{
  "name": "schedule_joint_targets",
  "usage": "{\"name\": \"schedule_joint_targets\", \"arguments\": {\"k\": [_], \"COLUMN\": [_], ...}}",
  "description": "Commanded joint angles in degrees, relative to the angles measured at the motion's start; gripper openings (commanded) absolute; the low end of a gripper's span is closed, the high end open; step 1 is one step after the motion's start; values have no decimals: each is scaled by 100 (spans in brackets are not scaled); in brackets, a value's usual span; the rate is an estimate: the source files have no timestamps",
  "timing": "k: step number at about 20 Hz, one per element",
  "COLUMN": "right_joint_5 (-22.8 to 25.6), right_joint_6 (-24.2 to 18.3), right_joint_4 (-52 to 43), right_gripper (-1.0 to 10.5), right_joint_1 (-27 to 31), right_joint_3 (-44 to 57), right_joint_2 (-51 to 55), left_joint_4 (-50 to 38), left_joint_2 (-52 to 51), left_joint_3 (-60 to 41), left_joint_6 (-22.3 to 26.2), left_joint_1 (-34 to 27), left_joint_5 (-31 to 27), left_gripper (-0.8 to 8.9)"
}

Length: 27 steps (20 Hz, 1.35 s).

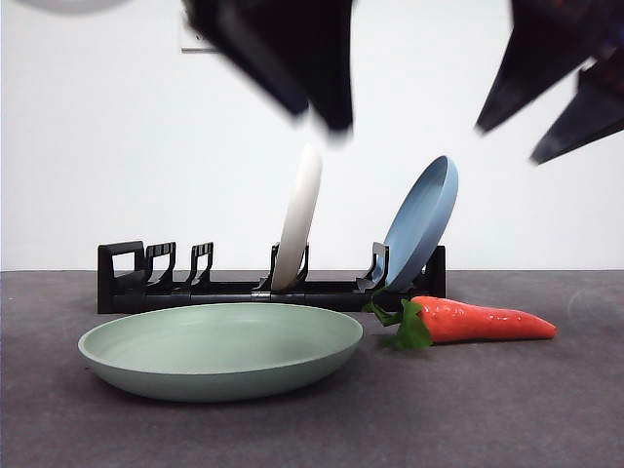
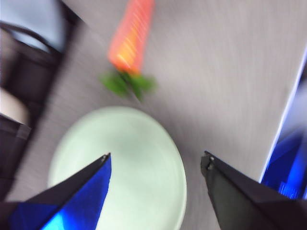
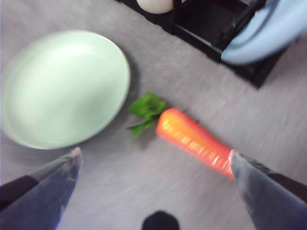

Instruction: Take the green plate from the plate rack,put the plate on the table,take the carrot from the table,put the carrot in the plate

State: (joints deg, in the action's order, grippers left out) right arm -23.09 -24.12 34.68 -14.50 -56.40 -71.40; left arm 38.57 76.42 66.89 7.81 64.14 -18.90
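The green plate (image 1: 219, 346) lies flat on the table (image 1: 487, 409) in front of the plate rack (image 1: 195, 290). The carrot (image 1: 483, 322) lies on the table to the plate's right, its leafy top towards the plate. My left gripper (image 1: 322, 112) hangs open and empty high above the plate; its wrist view shows the plate (image 2: 124, 158) under the gripper (image 2: 157, 155) and the carrot (image 2: 132, 36) beyond. My right gripper (image 1: 509, 141) is open and empty, high above the carrot (image 3: 192, 136). Its wrist view shows the gripper (image 3: 154, 152) over the carrot, with the plate (image 3: 62, 86) beside it.
A cream-white plate (image 1: 297, 219) and a blue plate (image 1: 424, 219) stand upright in the rack, behind the green plate and the carrot. A white wall closes the back. The rack's left slots hold nothing.
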Motion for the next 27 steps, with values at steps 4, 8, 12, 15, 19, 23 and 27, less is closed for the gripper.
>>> {"name": "schedule_joint_targets", "arguments": {"k": [4, 8, 12, 15, 19, 23, 27], "right_joint_5": [282, 514, 522, 525, 509, 503, 498], "right_joint_6": [-1279, -1641, -1755, -1759, -1779, -1725, -1657], "right_joint_4": [-619, -1091, -1626, -1799, -1928, -2103, -2111], "right_gripper": [594, 594, 594, 593, 498, 426, 247], "right_joint_1": [-260, -256, -258, -282, -293, -293, -293], "right_joint_3": [-15, -15, -15, -15, -15, -15, -15], "right_joint_2": [-1036, -1786, -2291, -2623, -2938, -3038, -3115], "left_joint_4": [236, 308, 424, 487, 485, 485, 483], "left_joint_2": [-988, -1703, -2181, -2330, -2345, -2345, -2345], "left_joint_3": [870, 1126, 1126, 1126, 1126, 1126, 1126], "left_joint_6": [-975, -1169, -1410, -1432, -1497, -1547, -1631], "left_joint_1": [-2, 0, 0, 0, 0, 0, 0], "left_joint_5": [-50, -55, -236, -354, -354, -354, -354], "left_gripper": [316, 315, 315, 315, 315, 315, 315]}}
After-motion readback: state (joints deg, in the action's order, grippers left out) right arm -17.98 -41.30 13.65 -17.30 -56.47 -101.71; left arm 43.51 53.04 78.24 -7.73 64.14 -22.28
